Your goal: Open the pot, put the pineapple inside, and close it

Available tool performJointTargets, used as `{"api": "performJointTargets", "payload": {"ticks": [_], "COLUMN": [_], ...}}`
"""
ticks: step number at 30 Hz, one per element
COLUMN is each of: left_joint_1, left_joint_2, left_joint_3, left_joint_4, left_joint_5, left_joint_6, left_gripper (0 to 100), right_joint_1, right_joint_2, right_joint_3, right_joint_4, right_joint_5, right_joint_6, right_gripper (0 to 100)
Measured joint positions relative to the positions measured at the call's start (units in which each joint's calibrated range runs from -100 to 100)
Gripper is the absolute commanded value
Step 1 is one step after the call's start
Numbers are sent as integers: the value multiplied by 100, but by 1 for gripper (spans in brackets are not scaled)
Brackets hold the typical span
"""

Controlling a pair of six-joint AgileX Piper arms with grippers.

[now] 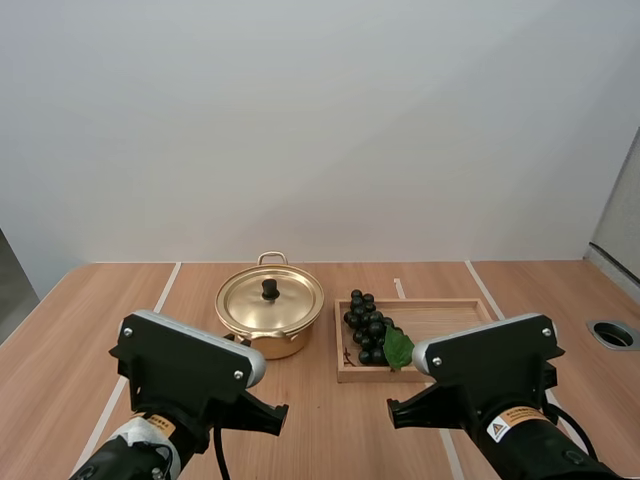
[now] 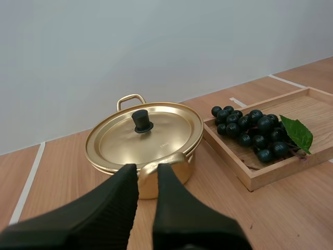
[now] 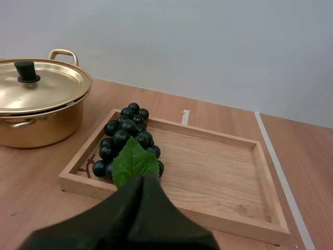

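A gold pot (image 1: pixel 270 312) stands at mid-table, its lid on with a black knob (image 1: pixel 270 289). To its right a bunch of dark grapes (image 1: pixel 366 328) with a green leaf lies at the left end of a wooden tray (image 1: pixel 445 318). I see no pineapple. My left gripper (image 2: pixel 148 172) hovers just short of the pot (image 2: pixel 143 138), its fingers a narrow gap apart and holding nothing. The grapes (image 2: pixel 250 133) lie off to the side in the tray (image 2: pixel 307 104). My right gripper (image 3: pixel 143 179) is shut as one dark wedge near the tray's (image 3: pixel 208 166) front edge, close to the grapes (image 3: pixel 125 138).
White tape lines (image 1: pixel 160 290) run across the wooden table. A round grey opening (image 1: pixel 613 334) sits in the table at the far right. The tray's right half is bare wood. A plain wall stands behind the table.
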Motion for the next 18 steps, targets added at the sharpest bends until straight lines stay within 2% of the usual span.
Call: {"api": "performJointTargets", "payload": {"ticks": [2,4,12,15,18], "left_joint_1": [33,61,74,74,74], "left_joint_2": [0,0,0,0,0], "left_joint_3": [0,0,0,0,0], "left_joint_4": [89,372,2786,3305,3523], "left_joint_5": [0,0,-59,-59,-59], "left_joint_6": [-118,-352,-2603,-3166,-3389], "left_gripper": [15,0,0,0,0], "right_joint_1": [7,7,7,7,-8], "right_joint_2": [0,0,0,0,0], "right_joint_3": [0,0,0,0,0], "right_joint_4": [62,108,147,170,170], "right_joint_5": [0,0,0,0,0], "right_joint_6": [0,36,245,368,560], "right_gripper": [0,0,0,0,0]}}
